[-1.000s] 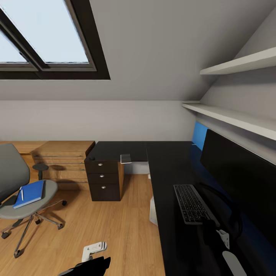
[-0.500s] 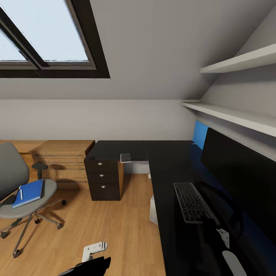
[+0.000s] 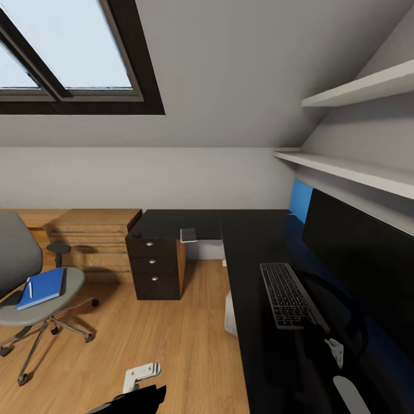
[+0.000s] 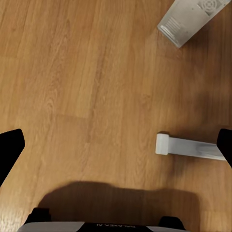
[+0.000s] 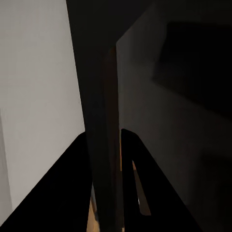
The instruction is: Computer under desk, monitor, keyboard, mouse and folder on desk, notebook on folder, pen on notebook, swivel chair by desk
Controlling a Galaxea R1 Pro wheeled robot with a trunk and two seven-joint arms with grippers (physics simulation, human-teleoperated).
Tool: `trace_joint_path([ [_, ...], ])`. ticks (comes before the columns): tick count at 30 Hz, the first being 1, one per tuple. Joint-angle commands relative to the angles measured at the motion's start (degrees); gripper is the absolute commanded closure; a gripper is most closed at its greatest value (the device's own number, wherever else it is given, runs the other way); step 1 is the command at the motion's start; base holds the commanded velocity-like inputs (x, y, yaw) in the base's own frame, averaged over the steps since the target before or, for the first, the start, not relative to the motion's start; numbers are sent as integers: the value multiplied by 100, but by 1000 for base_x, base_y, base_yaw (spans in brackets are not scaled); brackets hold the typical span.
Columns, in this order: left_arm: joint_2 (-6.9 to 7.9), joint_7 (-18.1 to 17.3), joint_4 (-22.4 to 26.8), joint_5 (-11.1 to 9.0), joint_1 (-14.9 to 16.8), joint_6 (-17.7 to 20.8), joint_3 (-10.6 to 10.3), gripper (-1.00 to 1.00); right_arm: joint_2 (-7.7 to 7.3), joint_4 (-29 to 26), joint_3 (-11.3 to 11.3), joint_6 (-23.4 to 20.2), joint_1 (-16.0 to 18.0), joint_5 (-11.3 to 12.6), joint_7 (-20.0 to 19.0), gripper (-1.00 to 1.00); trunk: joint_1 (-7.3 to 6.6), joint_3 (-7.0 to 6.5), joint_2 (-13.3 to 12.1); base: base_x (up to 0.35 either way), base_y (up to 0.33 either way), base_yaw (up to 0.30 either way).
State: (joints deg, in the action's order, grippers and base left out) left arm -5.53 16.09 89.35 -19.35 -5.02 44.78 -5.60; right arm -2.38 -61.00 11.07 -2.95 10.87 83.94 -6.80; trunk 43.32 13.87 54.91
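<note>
The monitor [image 3: 368,259] is already seen standing on the bench [image 3: 259,253], along its right-hand run, and the keyboard [image 3: 286,295] is held by the right end effector over the black top just beside it, so only the monitor's step is judged done. The computer [image 3: 230,313], a pale grey case, is glimpsed on the floor at the bench edge, partly tucked beneath it; in the left wrist view its case [image 4: 193,19] is seen on the planks near a white bench leg [image 4: 188,146]. A mouse cannot be made out with certainty.

Still to be done: the blue folder [image 3: 41,288] is lying on the seat of the swivel chair [image 3: 34,287], with the white pen [image 3: 30,288] resting on it. The notebook cannot be told apart. The chair is standing well apart from the bench, near the wooden dresser [image 3: 95,244].

A broad stretch of open floor [image 3: 155,328] is left between chair and bench, bounded by the drawer unit [image 3: 155,269] and the bench's long front edge. Bare bench top is available in front of and behind the keyboard.

The left end effector [image 4: 116,145] is held wide over the floor, carrying nothing. The right end effector [image 5: 104,183], close against dark surfaces, is holding the keyboard.
</note>
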Motion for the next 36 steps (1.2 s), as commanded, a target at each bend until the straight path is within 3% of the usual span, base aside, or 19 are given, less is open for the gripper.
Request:
trace_joint_path([
  [1,-1,53,9,-60,1,13,-3,-100,1,1,9,-34,3,70,-40,100,23,25,46,0,0,0],
  [36,-1,61,4,-60,1,13,1,-100,-17,-61,32,-140,3,79,-56,100,792,653,1450,0,0,0],
])
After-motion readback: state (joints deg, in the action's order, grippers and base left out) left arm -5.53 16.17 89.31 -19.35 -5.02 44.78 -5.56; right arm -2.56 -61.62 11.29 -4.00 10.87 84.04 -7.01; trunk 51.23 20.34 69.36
